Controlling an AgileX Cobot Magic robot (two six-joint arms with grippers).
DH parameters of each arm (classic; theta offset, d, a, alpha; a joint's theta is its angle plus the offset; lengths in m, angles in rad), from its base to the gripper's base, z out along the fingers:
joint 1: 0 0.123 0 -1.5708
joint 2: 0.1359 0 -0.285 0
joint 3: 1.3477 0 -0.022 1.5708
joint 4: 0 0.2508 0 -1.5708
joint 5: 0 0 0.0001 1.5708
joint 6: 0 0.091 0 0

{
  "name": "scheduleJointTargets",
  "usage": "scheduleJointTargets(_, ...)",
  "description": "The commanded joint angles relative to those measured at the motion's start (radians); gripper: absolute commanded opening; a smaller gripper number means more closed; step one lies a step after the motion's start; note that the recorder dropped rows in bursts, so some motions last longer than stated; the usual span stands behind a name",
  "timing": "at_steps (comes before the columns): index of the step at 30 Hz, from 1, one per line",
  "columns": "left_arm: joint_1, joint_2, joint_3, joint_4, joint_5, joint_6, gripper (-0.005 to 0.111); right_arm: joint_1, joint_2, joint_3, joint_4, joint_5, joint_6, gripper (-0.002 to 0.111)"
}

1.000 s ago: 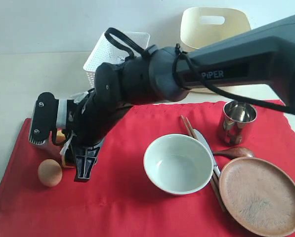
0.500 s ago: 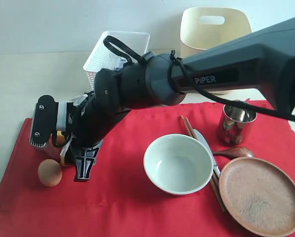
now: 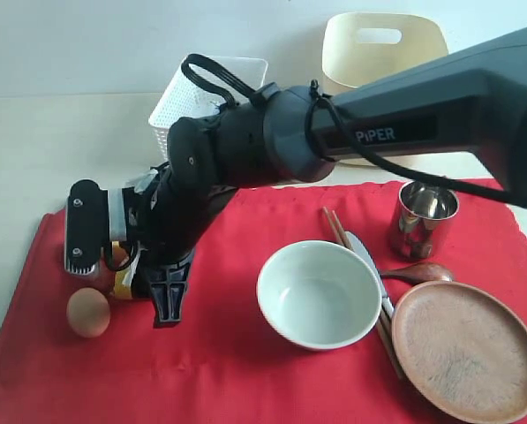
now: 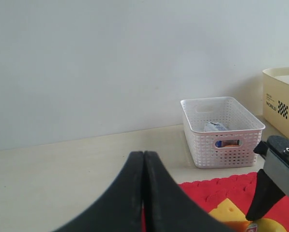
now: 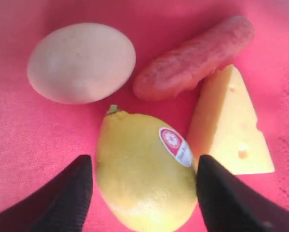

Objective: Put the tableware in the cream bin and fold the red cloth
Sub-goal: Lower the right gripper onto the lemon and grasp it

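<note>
Red cloth [image 3: 237, 353]: bright, spread flat | right hand [image 5: 144, 193]: closed on lemon [image 5: 144, 179] | left hand [image 4: 144, 193]: clenched, empty

Plain white wall [image 4: 110, 58] — pale beige tabletop [image 4: 62, 169].

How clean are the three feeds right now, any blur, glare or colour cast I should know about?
Exterior view: sharp, soft even light, bright reflections on the steel cup. Left wrist view: the left gripper is a dark featureless silhouette, background in focus. Right wrist view: slightly soft close-up, the red cloth looks washed out to pink; lemon sticker still discernible.
</note>
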Motion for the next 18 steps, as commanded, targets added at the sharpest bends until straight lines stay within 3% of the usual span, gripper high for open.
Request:
scheduleJointTargets(1,-0.004,-0.006,0.003,0.0,0.001,-0.002,0.0,0.002,0.024,0.01,-0.008,0.081,-0.019,0.059)
scheduleJointTargets(8,-0.004,-0.006,0.003,0.0,0.001,-0.002,0.0,0.002,0.027,0.01,-0.004,0.081,-0.019,0.055)
scheduleJointTargets(11,-0.004,-0.006,0.003,0.0,0.001,0.001,0.0,0.002,0.023,0.01,-0.006,0.081,-0.019,0.038)
scheduleJointTargets(16,-0.004,-0.006,0.003,0.0,0.001,0.001,0.0,0.002,0.021,0.01,-0.008,0.074,-0.019,0.0)
scheduleJointTargets(18,-0.004,-0.006,0.003,0.0,0.001,-0.002,0.0,0.002,0.013,0.01,-0.008,0.069,-0.015,0.0)
